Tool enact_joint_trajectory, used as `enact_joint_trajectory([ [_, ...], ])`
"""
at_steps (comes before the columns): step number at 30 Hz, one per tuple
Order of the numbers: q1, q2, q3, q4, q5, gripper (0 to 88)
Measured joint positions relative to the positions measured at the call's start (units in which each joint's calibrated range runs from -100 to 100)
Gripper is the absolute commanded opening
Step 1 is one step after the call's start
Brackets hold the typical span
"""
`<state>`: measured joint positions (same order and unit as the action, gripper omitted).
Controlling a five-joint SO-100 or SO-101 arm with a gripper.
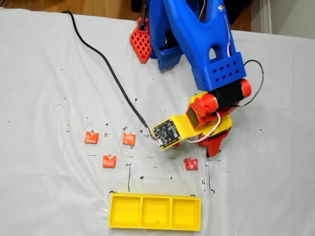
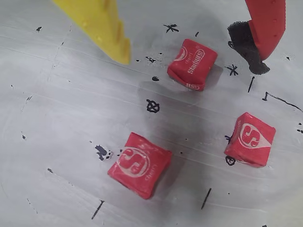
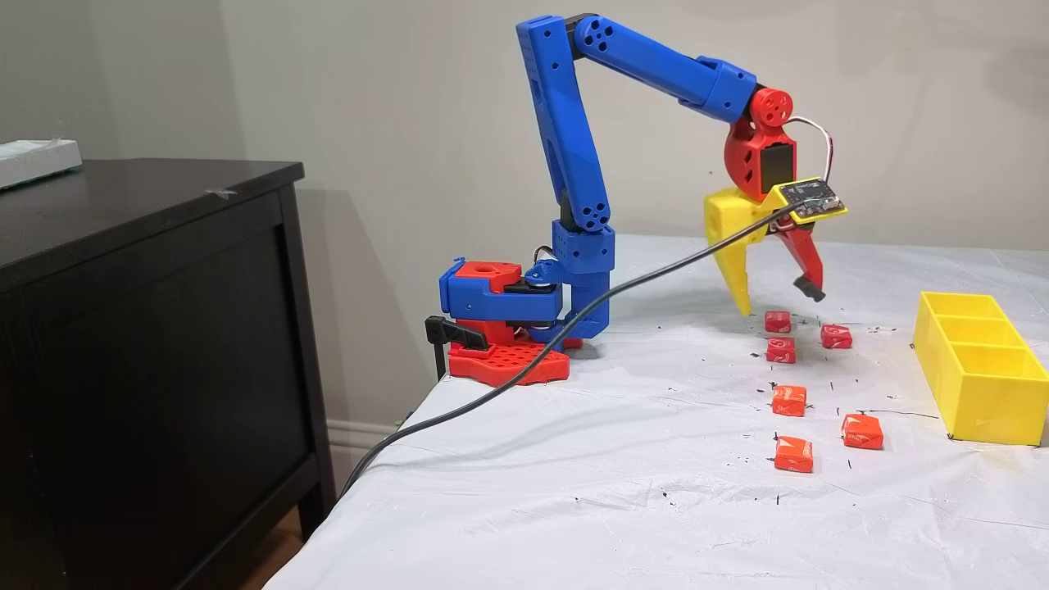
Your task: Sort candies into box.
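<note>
Side and top fixed views with wrist close-up. The arm (image 3: pixel 574 147) reaches out from its red base (image 3: pixel 500 344) over a white cloth (image 3: pixel 574 459) marked with black pen. The gripper (image 3: pixel 774 299) hangs above the cloth with its fingers spread wide and nothing between them: the yellow finger (image 3: pixel 733 262) and the red finger (image 3: pixel 807 262) both point down, clear of the candies. In the side view six candies lie on the cloth, three darker red ones (image 3: pixel 778 321) (image 3: pixel 836 336) (image 3: pixel 781 350) just below the gripper and three orange ones (image 3: pixel 788 400) (image 3: pixel 862 431) (image 3: pixel 793 454) nearer the camera. The wrist view shows the three red candies (image 2: pixel 191 64) (image 2: pixel 250 139) (image 2: pixel 139 163) apart from one another, none touched by the yellow fingertip (image 2: pixel 118 45) or the red fingertip (image 2: pixel 265 33). The yellow box (image 1: pixel 155 212) lies flat near the lower edge of the top view, its three compartments holding no candy. A black cable (image 1: pixel 106 64) runs across the cloth to the circuit board (image 1: pixel 165 132) on the wrist.
</note>
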<state>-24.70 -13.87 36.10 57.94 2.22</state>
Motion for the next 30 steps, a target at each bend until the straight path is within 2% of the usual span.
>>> enact_joint_trajectory([
  [30,-2.0,5.0,1.8,-7.3,-0.6,26.2],
])
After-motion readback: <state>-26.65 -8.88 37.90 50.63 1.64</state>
